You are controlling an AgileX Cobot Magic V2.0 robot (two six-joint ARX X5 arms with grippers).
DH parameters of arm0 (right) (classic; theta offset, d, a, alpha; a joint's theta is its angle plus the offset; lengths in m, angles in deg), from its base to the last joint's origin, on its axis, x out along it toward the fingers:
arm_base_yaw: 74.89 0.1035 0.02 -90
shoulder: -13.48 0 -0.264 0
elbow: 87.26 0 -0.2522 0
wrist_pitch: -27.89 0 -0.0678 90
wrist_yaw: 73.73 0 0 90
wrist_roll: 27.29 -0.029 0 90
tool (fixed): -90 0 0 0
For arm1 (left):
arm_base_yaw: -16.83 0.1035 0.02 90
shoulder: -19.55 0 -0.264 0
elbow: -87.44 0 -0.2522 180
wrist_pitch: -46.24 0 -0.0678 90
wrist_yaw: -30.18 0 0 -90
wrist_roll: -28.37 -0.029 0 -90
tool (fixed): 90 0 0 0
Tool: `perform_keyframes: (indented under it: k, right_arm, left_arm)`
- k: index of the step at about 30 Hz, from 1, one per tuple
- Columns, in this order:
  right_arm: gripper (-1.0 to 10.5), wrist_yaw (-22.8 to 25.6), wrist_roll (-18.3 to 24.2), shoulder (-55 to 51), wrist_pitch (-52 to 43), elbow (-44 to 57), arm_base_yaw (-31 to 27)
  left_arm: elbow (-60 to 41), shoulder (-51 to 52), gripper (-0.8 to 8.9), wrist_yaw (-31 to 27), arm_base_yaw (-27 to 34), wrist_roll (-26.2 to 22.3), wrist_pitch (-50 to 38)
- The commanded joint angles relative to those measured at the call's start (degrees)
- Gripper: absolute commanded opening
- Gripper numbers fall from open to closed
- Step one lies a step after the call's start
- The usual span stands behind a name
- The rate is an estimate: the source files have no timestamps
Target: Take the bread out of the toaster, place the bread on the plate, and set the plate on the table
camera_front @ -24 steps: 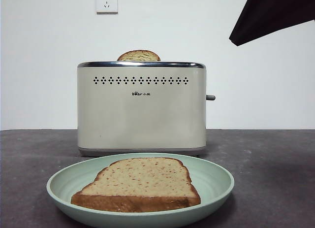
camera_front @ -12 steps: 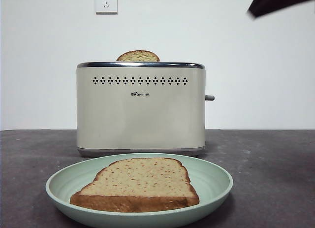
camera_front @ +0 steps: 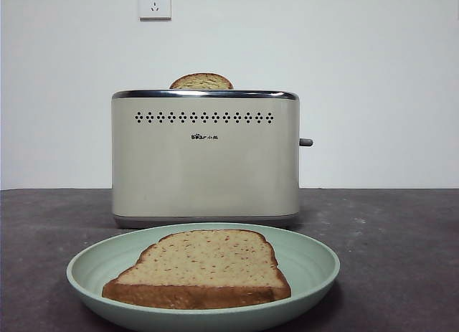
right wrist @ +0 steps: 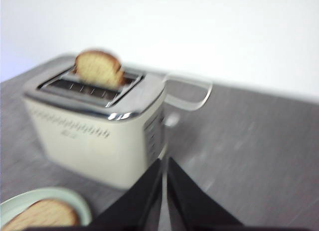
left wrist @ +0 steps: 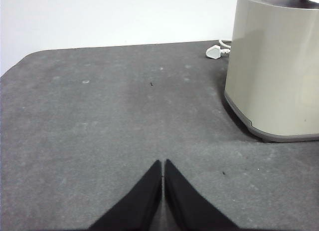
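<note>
Now Out of the Front View: Dark Arm Gone, Bread on Plate

Seen from the front: bread (camera_front: 202, 266) lying flat in the plate (camera_front: 315, 264), plate resting on the table (camera_front: 401, 239) just before the toaster (camera_front: 205, 156). Second, narrower slice (camera_front: 201, 81) standing upright in the toaster slot, dome above the chrome rim. Side lever (camera_front: 306, 142) projecting from the toaster's end. Wall socket (camera_front: 155, 2) above, on the white wall.

Compared with the earlier front frames: large dark arm shape at the upper corner one second ago, reduced to a small tip half a second ago, gone entirely now. Plate, bread and toaster shifted very slightly after the first frame, then unchanged.

Left gripper (left wrist: 163, 166): jaws closed tip to tip, empty, low over bare table beside the toaster's end wall (left wrist: 271, 71); white plug (left wrist: 214, 52) lying behind.

Right gripper (right wrist: 164, 163): jaws pressed together, holding nothing, raised above the table near the toaster's lever end; view motion-blurred, plate rim (right wrist: 75, 201) and bread (right wrist: 42, 213) at one corner.
</note>
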State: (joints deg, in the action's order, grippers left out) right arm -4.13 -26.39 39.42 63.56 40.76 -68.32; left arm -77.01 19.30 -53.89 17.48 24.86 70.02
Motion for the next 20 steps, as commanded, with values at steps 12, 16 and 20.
perform_keyframes:
  k: [12, 16, 20]
  right_arm:
    - [0.1, 8.3, 2.8, -17.6, -19.9, 27.6, -3.1]
    - [0.1, 8.7, 2.8, -21.4, -19.8, 31.8, -3.1]
    - [0.1, 8.7, 2.7, -24.2, -19.7, 35.1, -3.1]
  left_arm:
    - [-1.4, 0.1, 0.08, 0.2, 0.1, 0.1, 0.1]
    - [-1.4, 0.1, 0.08, 0.2, 0.1, 0.1, 0.1]
    - [-1.4, 0.1, 0.08, 0.2, 0.2, 0.1, 0.1]
